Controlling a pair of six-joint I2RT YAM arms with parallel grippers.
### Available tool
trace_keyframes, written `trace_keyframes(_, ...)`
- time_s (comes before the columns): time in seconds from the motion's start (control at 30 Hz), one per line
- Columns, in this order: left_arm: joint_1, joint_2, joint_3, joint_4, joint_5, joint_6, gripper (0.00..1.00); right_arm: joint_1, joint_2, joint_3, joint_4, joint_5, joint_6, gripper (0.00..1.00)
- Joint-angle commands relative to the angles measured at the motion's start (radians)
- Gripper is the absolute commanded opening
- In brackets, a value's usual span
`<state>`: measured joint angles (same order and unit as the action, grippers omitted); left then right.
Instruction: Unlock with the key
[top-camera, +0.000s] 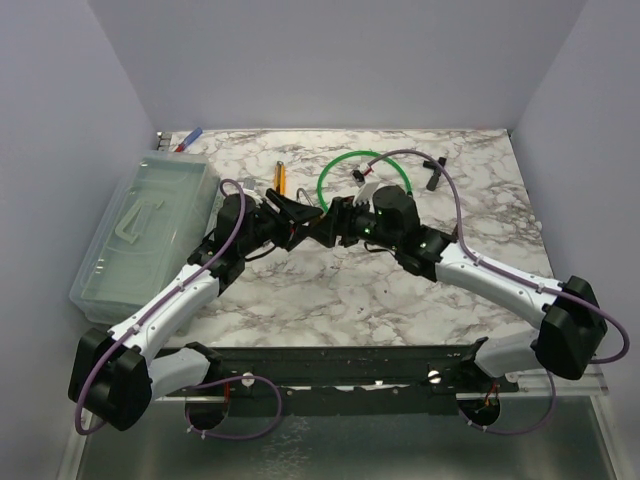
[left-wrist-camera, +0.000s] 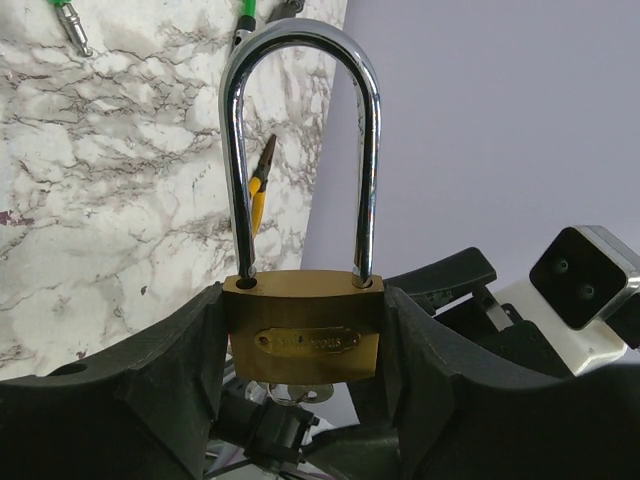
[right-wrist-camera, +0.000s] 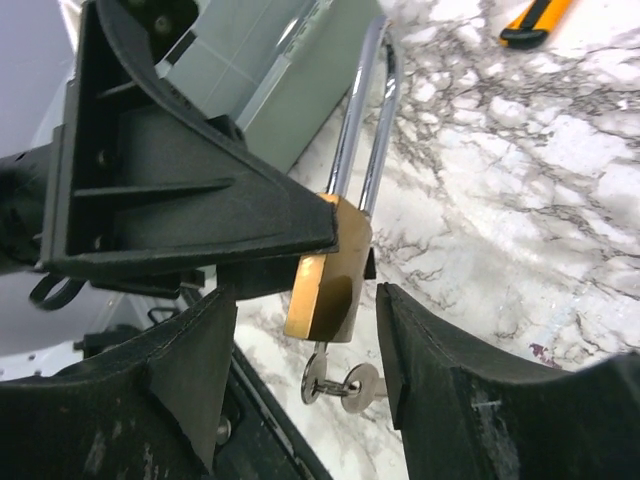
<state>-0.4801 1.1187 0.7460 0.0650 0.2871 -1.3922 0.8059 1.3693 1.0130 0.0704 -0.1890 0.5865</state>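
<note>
Key sits in the keyhole under the padlock, between the wide-parted fingers of the right gripper, which grips nothing, left gripper clamped on the padlock body, both arms bent inward, meeting above the marble table, pale walls around.

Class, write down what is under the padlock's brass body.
Two small silvery keys hang under the padlock, one apparently in its keyhole. Its blade is hidden inside the body.
</note>
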Motion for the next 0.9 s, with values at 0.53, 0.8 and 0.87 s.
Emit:
trace_keyframes(0.53, -0.002, -0.018, 0.038, 0.059, -0.045, -0.07, 0.0, 0.101, 0.082, -0.009, 0.165, 0.439, 0.049, 0.23)
trace_keyframes(0.8, -0.002, -0.042, 0.032, 0.058, -0.04, -0.004, 0.54, 0.101, 0.061, -0.016, 0.17, 0.391, 0.041, 0.0)
trace_keyframes(0.87, -0.001, -0.057, 0.031, 0.053, -0.034, 0.031, 0.78, 0.101, 0.045, -0.016, 0.157, 0.359, 0.035, 0.0)
